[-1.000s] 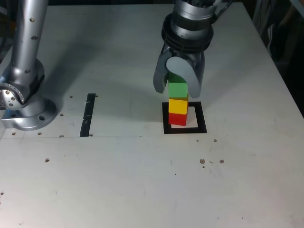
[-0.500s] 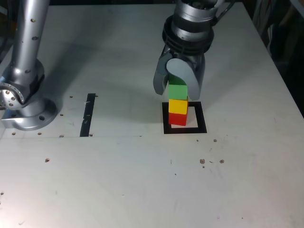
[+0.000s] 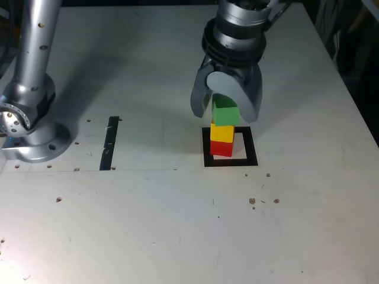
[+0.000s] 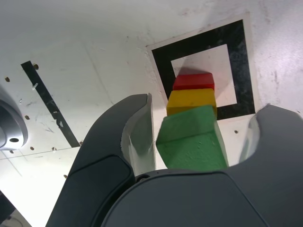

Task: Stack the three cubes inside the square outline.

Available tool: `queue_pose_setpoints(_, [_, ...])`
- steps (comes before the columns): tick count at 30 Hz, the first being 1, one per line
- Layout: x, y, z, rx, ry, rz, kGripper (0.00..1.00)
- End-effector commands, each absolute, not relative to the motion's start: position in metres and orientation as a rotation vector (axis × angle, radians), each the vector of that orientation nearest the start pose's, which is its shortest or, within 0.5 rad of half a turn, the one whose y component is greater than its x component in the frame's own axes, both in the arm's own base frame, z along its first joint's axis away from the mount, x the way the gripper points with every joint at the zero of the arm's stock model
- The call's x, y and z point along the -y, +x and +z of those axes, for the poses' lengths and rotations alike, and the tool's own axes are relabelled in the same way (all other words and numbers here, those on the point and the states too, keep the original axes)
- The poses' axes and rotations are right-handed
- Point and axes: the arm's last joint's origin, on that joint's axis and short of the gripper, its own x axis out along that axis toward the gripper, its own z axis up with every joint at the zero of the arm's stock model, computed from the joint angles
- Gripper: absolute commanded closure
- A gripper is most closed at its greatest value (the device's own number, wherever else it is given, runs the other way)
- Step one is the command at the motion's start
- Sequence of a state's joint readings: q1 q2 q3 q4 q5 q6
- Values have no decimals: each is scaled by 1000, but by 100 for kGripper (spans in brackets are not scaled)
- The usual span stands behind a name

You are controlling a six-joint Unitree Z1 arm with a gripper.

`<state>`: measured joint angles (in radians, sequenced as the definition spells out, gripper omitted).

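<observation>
Over the square outline (image 3: 230, 147), on its side toward the exterior view's left, the three cubes stand one on another: the red cube (image 3: 221, 148) at the bottom on the white centre, the yellow cube (image 3: 222, 133) on it, and the green cube (image 3: 225, 112) on top, turned a little askew to the two beneath. The gripper (image 3: 227, 102) hangs about the green cube with its jaws apart; the wrist view shows a gap between the cube and each inner face, so the cube seems to rest on the stack by its own weight, though from the exterior view I cannot tell whether the far jaw quite clears it. By my reading the release of the last cube is the step in hand and the stacking is all but done. What is wanted next is a straight lift upward, with the jaws held wide and no sideways drift, since a brush against the green cube could push the tower over. Round about there is little to hinder: a thin black strip (image 3: 110, 142) lies on the desk (image 3: 177, 225) well apart toward the exterior view's left, and the arm's base (image 3: 29, 127) stands beyond it at that edge. Small specks dot the desk nearer the camera.
</observation>
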<state>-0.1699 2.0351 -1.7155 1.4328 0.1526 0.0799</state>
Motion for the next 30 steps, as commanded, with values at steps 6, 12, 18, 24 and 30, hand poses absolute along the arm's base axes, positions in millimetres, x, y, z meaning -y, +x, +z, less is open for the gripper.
queue_pose_setpoints(6, [51, 354, 287, -1736, 339, -74, 1])
queue_pose_setpoints(12, [49, 337, 308, -1708, 334, -71, 1])
queue_pose_setpoints(18, [53, 299, 334, -1675, 326, -91, 1])
queue_pose_setpoints(24, [60, 256, 327, -1718, 300, -116, 1])
queue_pose_setpoints(30, [58, 191, 302, -1741, 268, -87, 0])
